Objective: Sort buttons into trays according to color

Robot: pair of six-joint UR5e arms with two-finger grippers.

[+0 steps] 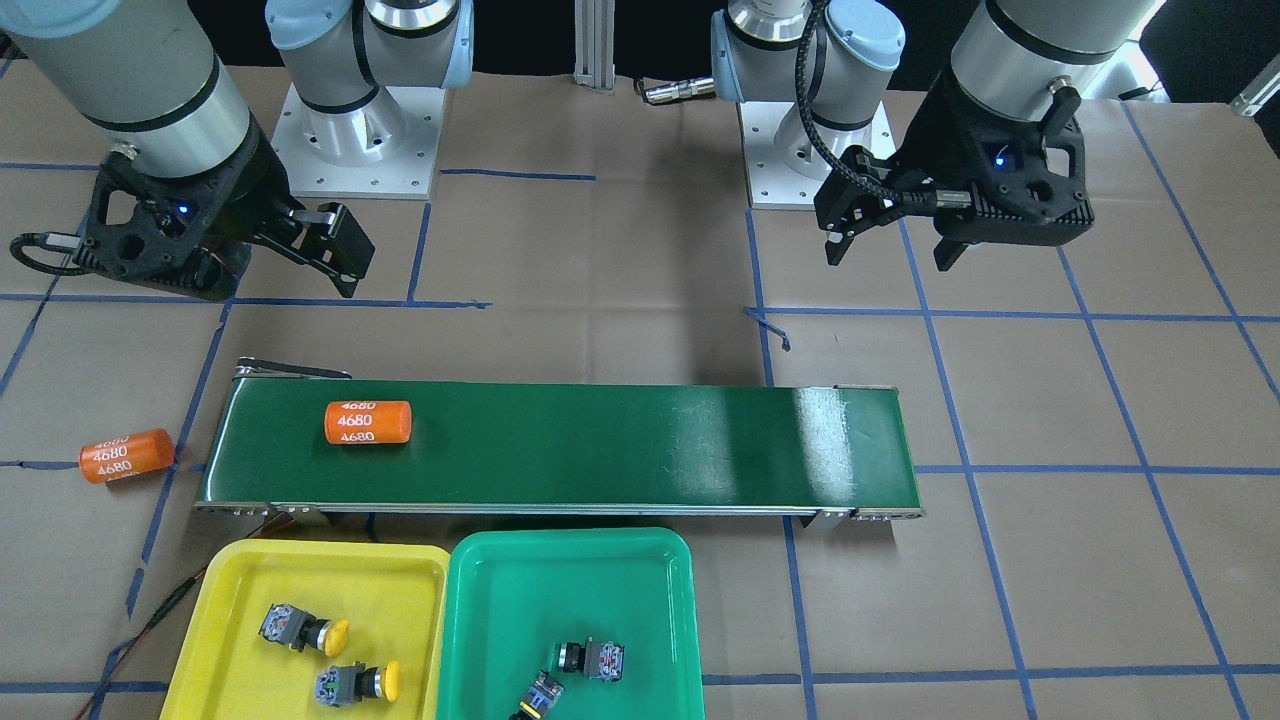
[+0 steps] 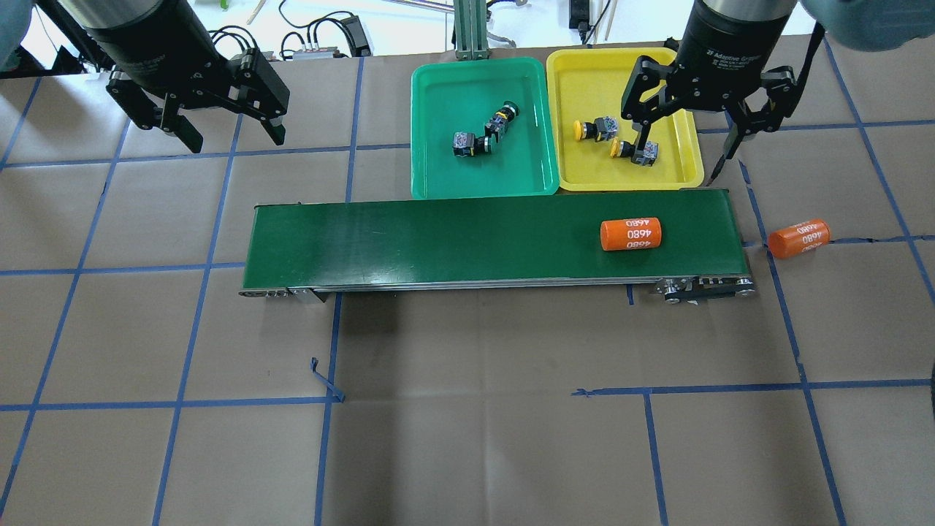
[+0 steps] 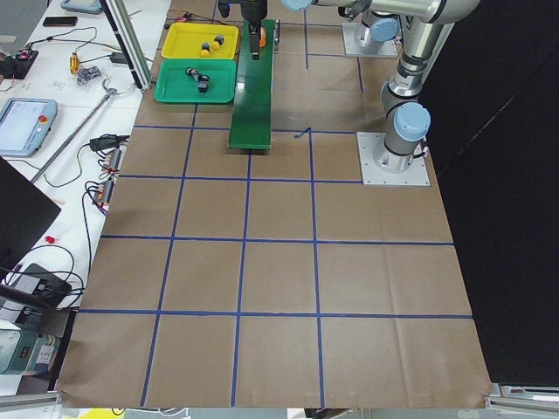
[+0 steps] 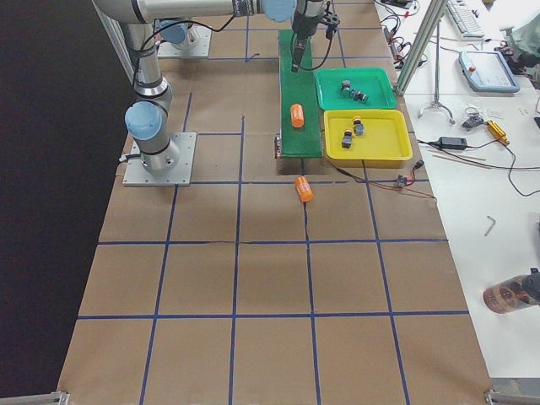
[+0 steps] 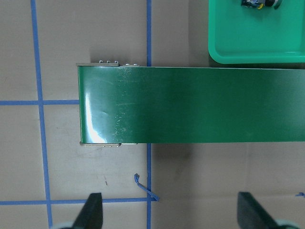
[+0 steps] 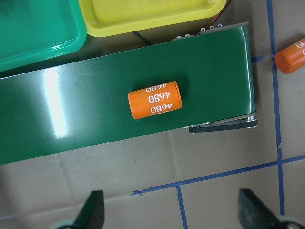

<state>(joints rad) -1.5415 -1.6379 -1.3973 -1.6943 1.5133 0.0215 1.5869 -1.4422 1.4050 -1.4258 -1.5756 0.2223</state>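
Two yellow-capped buttons (image 1: pixel 300 630) (image 1: pixel 360 683) lie in the yellow tray (image 1: pixel 230 580). Two more buttons (image 1: pixel 592 658) (image 1: pixel 538 695), whose caps look dark here, lie in the green tray (image 1: pixel 560 550). The trays stand side by side at the belt's far side in the overhead view, green (image 2: pixel 438 95) and yellow (image 2: pixel 584 80). My left gripper (image 2: pixel 232 135) is open and empty, high above the table, left of the green tray. My right gripper (image 2: pixel 687 150) is open and empty, above the belt's right part.
A long dark-green conveyor belt (image 2: pixel 438 241) lies across the table in front of the trays. One orange cylinder marked 4680 (image 2: pixel 631 234) lies on its right end. A second cylinder (image 2: pixel 798 238) lies on the paper beside that end. Thin wires run by the yellow tray (image 1: pixel 170 600).
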